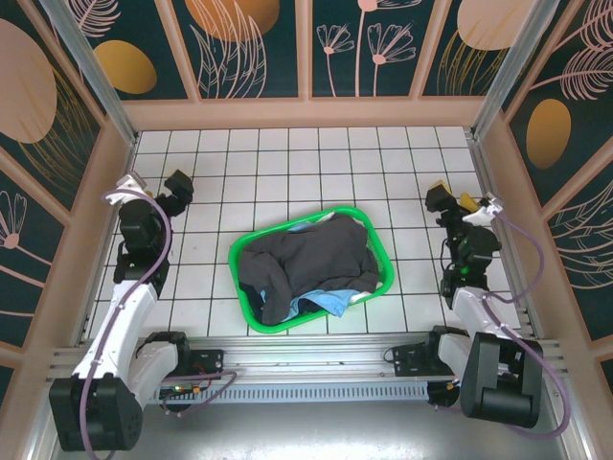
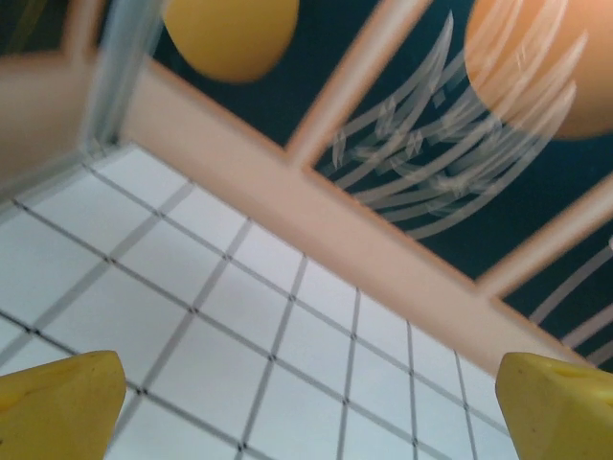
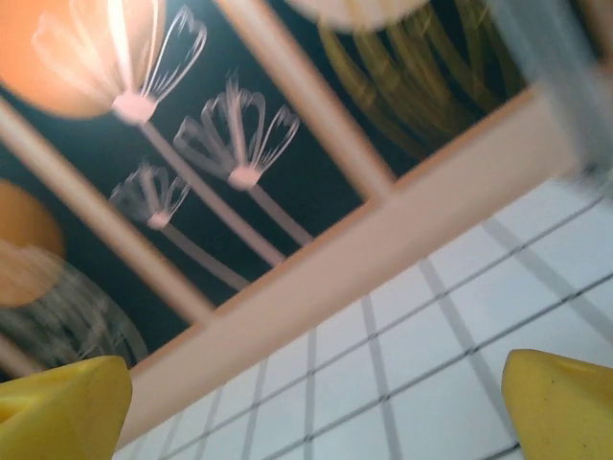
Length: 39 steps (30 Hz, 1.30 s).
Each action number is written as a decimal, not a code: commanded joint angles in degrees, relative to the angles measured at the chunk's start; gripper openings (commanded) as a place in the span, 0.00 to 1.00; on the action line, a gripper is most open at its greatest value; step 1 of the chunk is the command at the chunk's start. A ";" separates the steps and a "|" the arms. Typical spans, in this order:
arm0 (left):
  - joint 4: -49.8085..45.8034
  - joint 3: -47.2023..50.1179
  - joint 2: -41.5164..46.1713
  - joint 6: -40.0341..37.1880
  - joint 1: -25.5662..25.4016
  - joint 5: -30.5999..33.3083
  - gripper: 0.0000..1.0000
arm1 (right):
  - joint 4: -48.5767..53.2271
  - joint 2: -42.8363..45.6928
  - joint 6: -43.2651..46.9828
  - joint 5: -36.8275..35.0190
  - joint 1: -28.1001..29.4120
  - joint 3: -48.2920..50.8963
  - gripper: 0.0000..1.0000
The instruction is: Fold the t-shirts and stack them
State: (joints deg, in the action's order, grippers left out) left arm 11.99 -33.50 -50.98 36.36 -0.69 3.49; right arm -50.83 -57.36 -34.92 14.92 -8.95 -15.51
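- The left gripper (image 1: 178, 185) hangs above the white tiled table (image 1: 287, 163) at the left side. Its wrist view shows the left gripper (image 2: 306, 422) with yellow fingertips (image 2: 57, 407) spread wide, holding nothing, over bare tile.
- From there the t-shirts lie at about 4 o'clock, well apart, heaped in the green basket (image 1: 287, 230) at mid-table. The dark charcoal t-shirt (image 1: 306, 264) is crumpled on top, and the light blue t-shirt (image 1: 335, 303) peeks out at the heap's 5 o'clock edge.
- The basket's long axis runs roughly 8 to 2 o'clock.
- The right gripper (image 1: 442, 197) has the heap at about 8 o'clock. Both arms look about equally near.
- In its own wrist view the right gripper (image 3: 311, 412) also stands wide and empty.
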 commanded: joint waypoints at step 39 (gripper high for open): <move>-9.36 -17.41 -31.04 -14.43 -23.51 -0.65 0.99 | 109.01 5.44 -54.37 -50.99 83.32 -28.17 0.97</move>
State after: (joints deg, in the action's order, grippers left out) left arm 0.32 -50.59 -81.08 23.55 -24.23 2.00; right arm 46.70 -50.02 -79.11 -29.04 72.58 -41.34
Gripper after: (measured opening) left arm 0.988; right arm 0.969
